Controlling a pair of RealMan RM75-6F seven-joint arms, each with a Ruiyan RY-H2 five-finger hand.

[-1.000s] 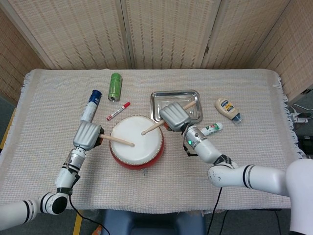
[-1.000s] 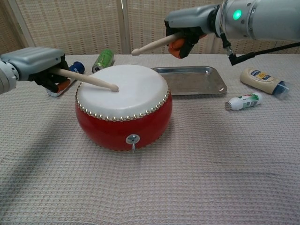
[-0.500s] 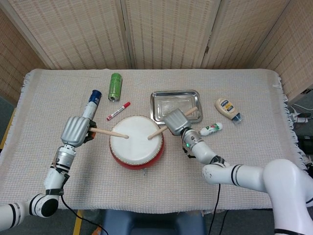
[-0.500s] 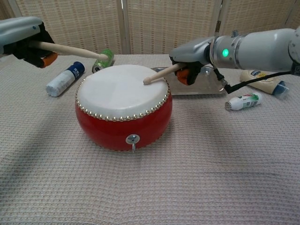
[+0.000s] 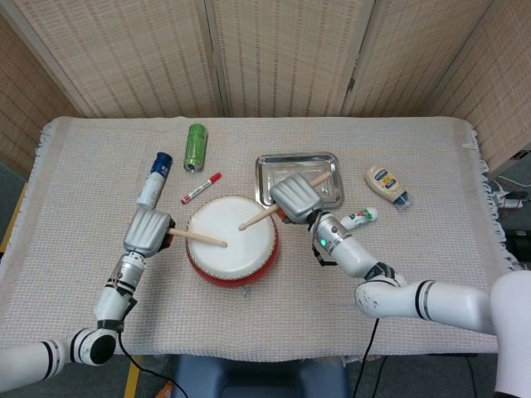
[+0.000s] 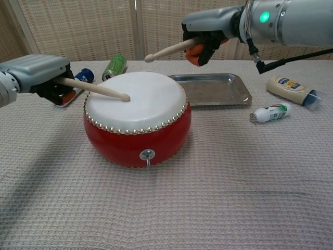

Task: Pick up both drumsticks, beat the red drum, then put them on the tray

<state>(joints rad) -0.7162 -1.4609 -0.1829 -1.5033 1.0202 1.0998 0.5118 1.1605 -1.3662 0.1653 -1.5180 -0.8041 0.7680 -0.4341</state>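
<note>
Woven cloth table [image 5: 415,157], wicker screens [image 5: 282,50] behind; each robot hand [image 5: 148,231] [image 5: 296,197] grasping drumstick [image 6: 96,89] [image 6: 169,50] over red drum [image 6: 136,135].

The head view looks steeply down from above the robot's side of the table [image 5: 415,166], taking in the whole cloth-covered top. The chest view sits low and close, facing slantwise down across it toward the screens [image 6: 156,26]. Both share the red drum [image 5: 231,249] and tray [image 6: 213,89].

Wooden drumsticks [image 6: 99,91], shiny metal tray [image 6: 213,89]
</note>
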